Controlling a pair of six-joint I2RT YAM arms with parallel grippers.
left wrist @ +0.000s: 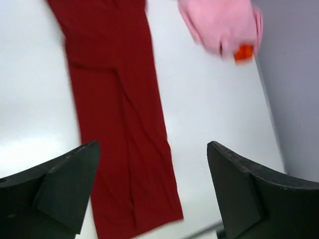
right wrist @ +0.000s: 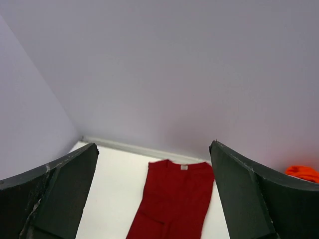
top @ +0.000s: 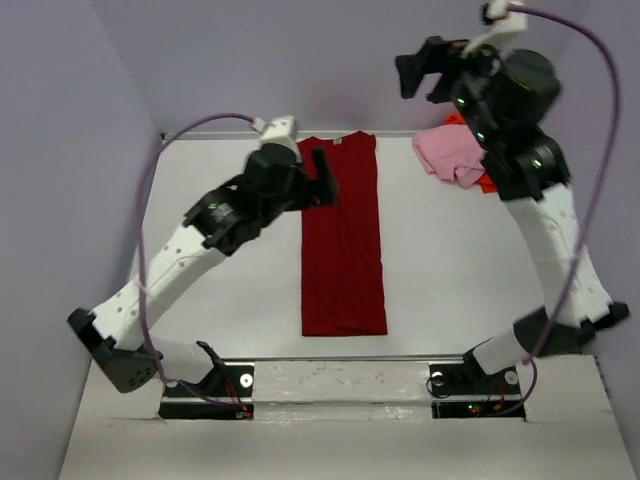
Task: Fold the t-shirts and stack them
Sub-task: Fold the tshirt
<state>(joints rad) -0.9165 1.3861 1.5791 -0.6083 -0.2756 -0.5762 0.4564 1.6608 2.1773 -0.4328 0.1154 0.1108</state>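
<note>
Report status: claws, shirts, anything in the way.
Both claws open, empty: left claw over red shirt, right claw raised. Red shirt folded into long strip. Far right, pink shirt heaped over orange shirt. Nothing in the way.

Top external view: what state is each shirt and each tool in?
dark red t-shirt: folded into a long strip, lying flat.
light pink t-shirt: crumpled, on the orange one.
orange t-shirt: mostly hidden under the pink.
left tool: open, empty.
right tool: open, empty, raised.

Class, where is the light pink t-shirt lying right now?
Top view: the light pink t-shirt lies bunched at the table's far right corner, over the orange t-shirt, to the right of the long-folded dark red t-shirt.
</note>
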